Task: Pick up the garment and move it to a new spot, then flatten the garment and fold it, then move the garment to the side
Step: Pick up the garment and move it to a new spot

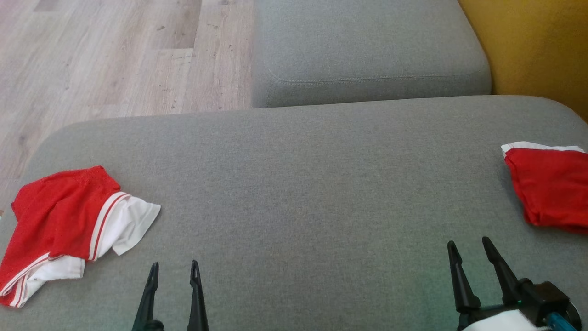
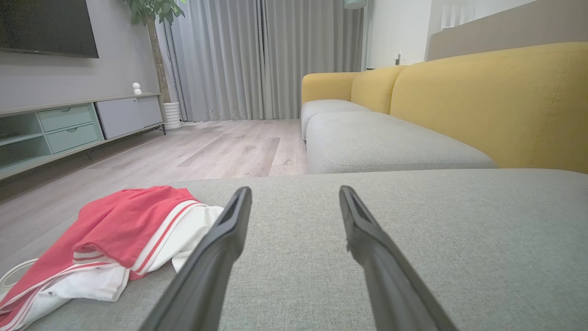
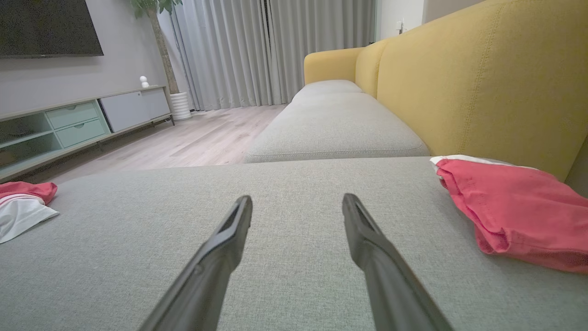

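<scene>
**Q:** What surrounds the work?
**A:** I see wood floor (image 1: 115,55) far left, the grey sofa cushion (image 1: 298,184) ahead, a folded red garment (image 1: 551,188) at its right edge.
**Q:** The target?
**A:** The crumpled red-and-white garment (image 1: 69,220) lies bunched on the cushion's left end.
**Q:** Grippers?
**A:** My left gripper (image 1: 174,263) and right gripper (image 1: 468,241) are spread wide, holding nothing, over bare cushion.

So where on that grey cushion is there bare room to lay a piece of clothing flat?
The widest bare stretch is the middle of the grey cushion, between the crumpled red-and-white garment on its left and the folded red garment at its right edge. The far cushion beyond is bare too. The two side edges are the crowded spots.
</scene>
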`<state>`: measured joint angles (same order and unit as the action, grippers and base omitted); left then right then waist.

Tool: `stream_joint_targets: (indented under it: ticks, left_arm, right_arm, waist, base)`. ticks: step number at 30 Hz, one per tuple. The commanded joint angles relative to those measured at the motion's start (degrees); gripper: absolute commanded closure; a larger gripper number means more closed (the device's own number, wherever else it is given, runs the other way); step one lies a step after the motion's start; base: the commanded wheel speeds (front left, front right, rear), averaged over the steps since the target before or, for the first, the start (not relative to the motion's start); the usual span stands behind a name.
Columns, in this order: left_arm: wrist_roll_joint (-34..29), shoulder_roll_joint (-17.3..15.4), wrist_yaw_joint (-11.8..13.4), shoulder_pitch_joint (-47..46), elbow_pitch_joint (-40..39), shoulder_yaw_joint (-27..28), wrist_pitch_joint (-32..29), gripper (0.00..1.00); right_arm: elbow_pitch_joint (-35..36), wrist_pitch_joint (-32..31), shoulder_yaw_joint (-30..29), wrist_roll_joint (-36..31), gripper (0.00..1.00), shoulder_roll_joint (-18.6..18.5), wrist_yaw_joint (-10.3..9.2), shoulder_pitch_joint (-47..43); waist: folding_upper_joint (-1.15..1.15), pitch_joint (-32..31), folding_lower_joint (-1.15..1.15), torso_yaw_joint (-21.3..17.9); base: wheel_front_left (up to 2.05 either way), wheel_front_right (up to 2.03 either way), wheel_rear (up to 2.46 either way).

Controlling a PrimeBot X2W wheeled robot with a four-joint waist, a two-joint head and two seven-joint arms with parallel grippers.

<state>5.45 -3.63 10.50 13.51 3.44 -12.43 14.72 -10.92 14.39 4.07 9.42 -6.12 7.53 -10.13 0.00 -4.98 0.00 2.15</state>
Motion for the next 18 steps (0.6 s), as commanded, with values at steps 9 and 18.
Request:
stream_joint_targets:
  ticks: [9, 18]
  left_arm:
    - [-0.04, 0.69, -0.35, -1.75, -1.81, 2.16, 0.28, 0.00]
    - [0.82, 0.74, -0.58, -2.26, -2.06, 1.88, 0.28, 0.00]
  right_arm:
    - [1.98, 0.61, 0.64, -0.42, 0.00, -0.67, -0.04, 1.40]
    - [1.80, 0.61, 1.88, 0.27, 0.00, -0.33, -0.04, 0.70]
  waist:
    - [0.00, -0.24, 0.00, 0.83]
    - [0.00, 0.53, 0.00, 8.13]
  base:
    - [0.00, 0.00, 0.00]
    - [0.00, 0.00, 0.00]
